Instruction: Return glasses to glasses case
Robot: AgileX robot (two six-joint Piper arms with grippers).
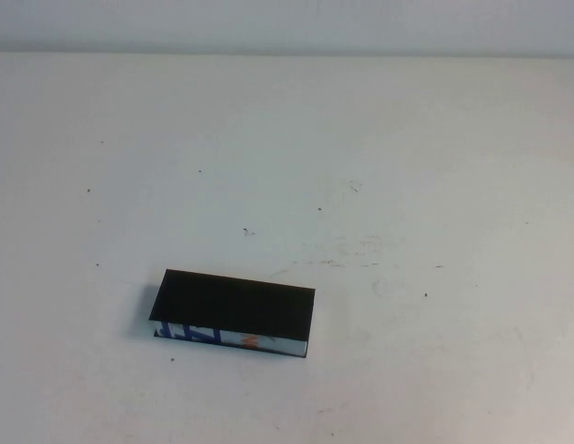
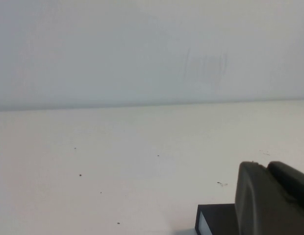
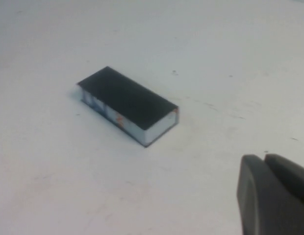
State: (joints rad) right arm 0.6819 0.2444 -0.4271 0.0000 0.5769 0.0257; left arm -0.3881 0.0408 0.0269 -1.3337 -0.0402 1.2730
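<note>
The glasses case [image 1: 236, 305] lies shut on the white table, left of the middle and near the front; its black lid is down and its white front edge with blue and orange print faces me. It also shows in the right wrist view [image 3: 127, 100], and a corner of it shows in the left wrist view [image 2: 215, 220]. The glasses are out of view. My left gripper [image 2: 266, 165] is shut and empty, well above the table. My right gripper [image 3: 265, 156] is shut and empty, well apart from the case. Neither arm shows in the high view.
The white table [image 1: 380, 166] carries small dark specks and faint scuff marks [image 1: 347, 254] right of the case. A pale wall [image 1: 287, 23] runs along the far edge.
</note>
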